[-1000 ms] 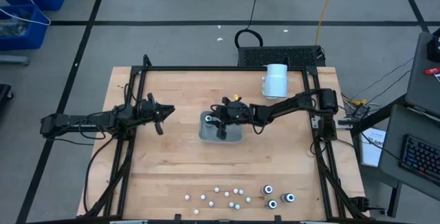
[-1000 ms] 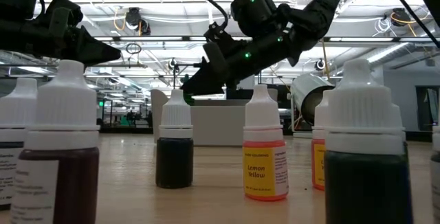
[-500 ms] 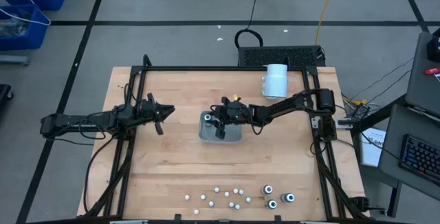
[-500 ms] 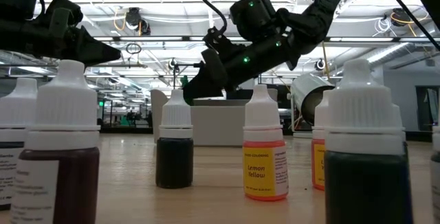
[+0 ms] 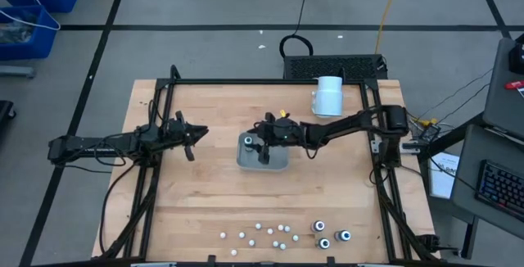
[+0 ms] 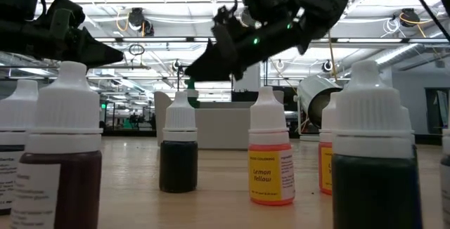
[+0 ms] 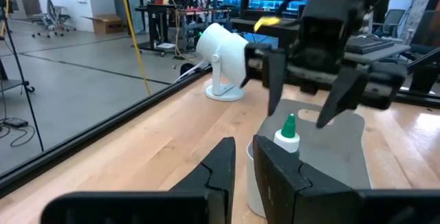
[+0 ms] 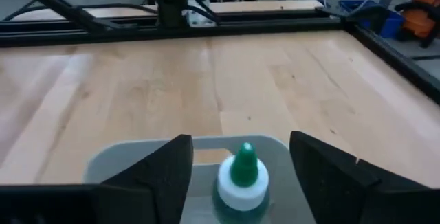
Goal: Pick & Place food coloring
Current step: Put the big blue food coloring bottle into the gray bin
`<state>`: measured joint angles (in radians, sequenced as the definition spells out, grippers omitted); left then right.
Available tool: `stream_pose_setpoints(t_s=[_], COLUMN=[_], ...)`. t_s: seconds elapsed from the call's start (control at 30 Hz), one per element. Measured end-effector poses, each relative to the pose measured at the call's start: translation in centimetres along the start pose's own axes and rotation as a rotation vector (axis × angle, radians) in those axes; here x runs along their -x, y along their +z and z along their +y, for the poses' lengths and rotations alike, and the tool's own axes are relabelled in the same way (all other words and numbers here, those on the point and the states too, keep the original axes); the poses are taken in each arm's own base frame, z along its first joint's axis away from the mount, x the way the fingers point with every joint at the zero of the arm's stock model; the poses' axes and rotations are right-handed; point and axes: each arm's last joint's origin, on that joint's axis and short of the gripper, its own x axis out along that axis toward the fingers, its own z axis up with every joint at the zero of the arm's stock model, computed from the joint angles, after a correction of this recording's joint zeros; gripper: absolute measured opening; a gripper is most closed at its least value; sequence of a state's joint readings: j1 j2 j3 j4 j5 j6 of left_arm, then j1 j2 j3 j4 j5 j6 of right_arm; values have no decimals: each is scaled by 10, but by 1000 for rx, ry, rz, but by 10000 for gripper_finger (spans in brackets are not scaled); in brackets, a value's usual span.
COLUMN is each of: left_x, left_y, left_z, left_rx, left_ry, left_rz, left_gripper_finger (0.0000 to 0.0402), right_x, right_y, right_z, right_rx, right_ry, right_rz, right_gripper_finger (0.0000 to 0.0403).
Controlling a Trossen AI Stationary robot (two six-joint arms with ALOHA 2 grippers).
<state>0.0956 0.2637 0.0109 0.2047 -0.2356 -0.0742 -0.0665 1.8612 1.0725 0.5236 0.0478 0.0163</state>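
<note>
One food coloring bottle (image 8: 240, 179), with a green tip and a white collar, stands upright on its base in the grey tray (image 5: 246, 160) at the table's middle. My right gripper (image 5: 264, 146) hovers open just above it, one finger on either side, touching nothing. The other food coloring bottles (image 5: 286, 236) stand in a loose group by the table's near edge; the low view shows them close up, among them a lemon yellow one (image 6: 271, 160). My left gripper (image 5: 196, 133) waits shut and empty at the table's left, pointing at the tray.
A large white cylinder (image 5: 329, 95) stands at the far right of the table. A black frame (image 5: 262, 82) runs along the table's edges. Bare wood lies between the tray and the bottles at the near edge.
My right gripper has opened and let go of the green-tipped bottle, then risen a little above the tray. The bottle stays upright in the tray.
</note>
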Motion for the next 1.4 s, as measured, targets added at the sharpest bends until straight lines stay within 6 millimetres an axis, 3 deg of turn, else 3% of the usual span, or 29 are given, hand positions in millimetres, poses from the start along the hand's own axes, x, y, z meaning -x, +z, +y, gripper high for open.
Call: stream_pose_setpoints(t_s=[0.13, 0.37, 0.63, 0.9, 1.4], left_x=[0, 0, 0, 0, 0], left_y=[0, 0, 1, 1, 1], left_z=[0, 0, 0, 0, 0], left_rx=[2, 2, 3, 2, -10], left_ry=[0, -1, -1, -1, 0], left_rz=[1, 0, -9, -9, -8], left_gripper_finger=[58, 58, 58, 58, 58], right_x=[26, 96, 165, 198, 209], right_y=[25, 64, 80, 44, -63], right_z=[13, 51, 78, 88, 70], right_rx=[35, 141, 149, 100, 39], right_ry=[36, 154, 226, 283, 271], right_rz=[-1, 40, 74, 123, -56], right_gripper_finger=[237, 226, 223, 217, 217])
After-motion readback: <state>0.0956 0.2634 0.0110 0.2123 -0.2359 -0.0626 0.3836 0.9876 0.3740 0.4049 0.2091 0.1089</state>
